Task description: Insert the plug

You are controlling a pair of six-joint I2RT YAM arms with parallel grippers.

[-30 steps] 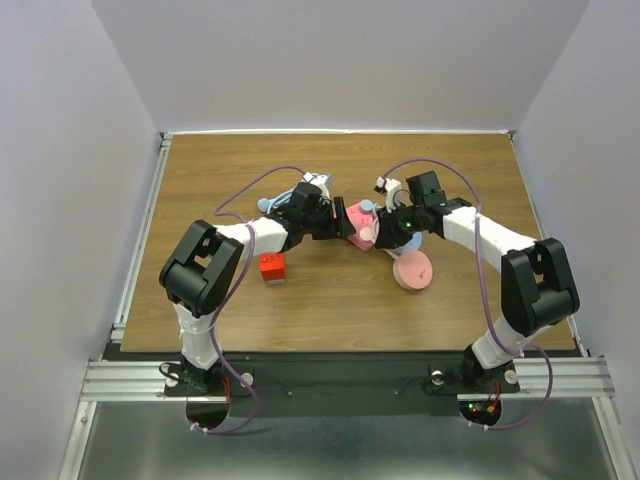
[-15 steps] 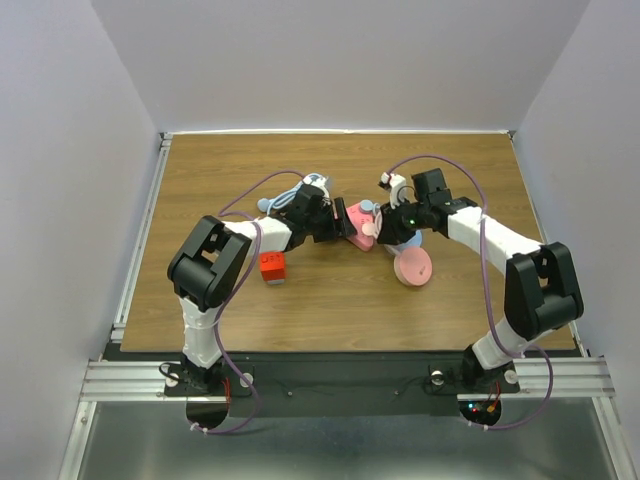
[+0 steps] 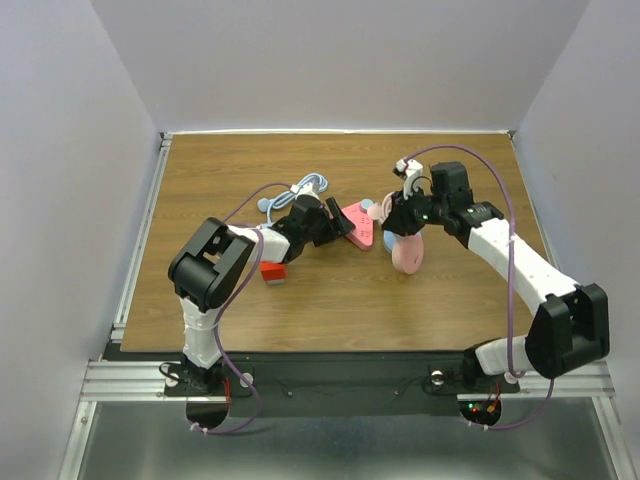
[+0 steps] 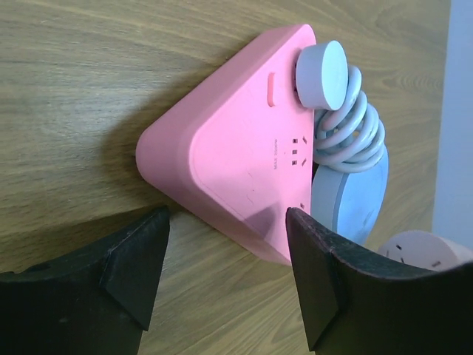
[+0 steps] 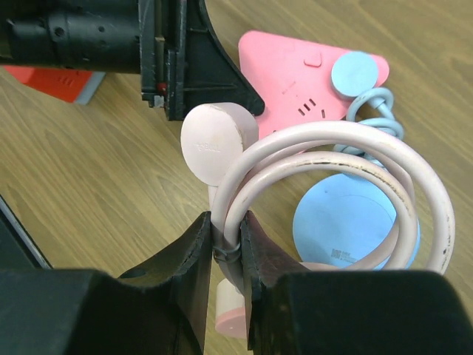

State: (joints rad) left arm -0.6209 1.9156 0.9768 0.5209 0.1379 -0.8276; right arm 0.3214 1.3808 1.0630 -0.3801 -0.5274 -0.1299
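The right gripper point(image 5: 225, 237) pinches the coiled cable point(image 5: 332, 148), holding its round plug point(image 5: 214, 144) close to the pink power strip point(image 4: 236, 148), whose corner the wide-open left gripper point(image 4: 225, 222) straddles, probably to steady it.

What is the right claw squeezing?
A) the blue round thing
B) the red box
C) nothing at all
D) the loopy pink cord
D: the right wrist view shows the right claw pinched shut on the loopy pink cord, just below its round plug.
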